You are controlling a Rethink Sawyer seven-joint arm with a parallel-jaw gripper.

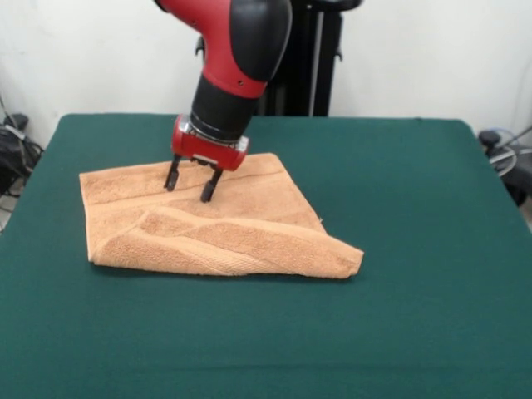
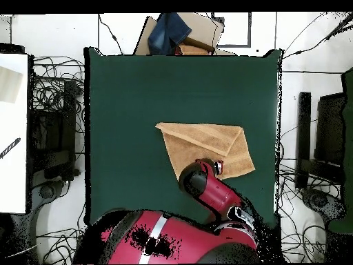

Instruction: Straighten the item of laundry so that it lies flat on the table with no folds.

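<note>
Left of centre, the end effector (image 1: 191, 184) stands spread-fingered on the folded towel (image 1: 218, 223) on the tabletop (image 1: 416, 208)

You are looking at a robotics lab, not a home. The table (image 1: 432, 249) is a bare test surface covered in plain dark green cloth, standing against a plain white wall (image 1: 416, 58). In the overhead view, loose black cables (image 2: 55, 90) sprawl over the floor at nine o'clock and again at three o'clock, beside dark equipment boxes (image 2: 329, 134). At twelve o'clock a cardboard box (image 2: 200, 34) sits just off the table's edge. The robot's black pedestal (image 1: 312, 58) rises behind the table.
</note>
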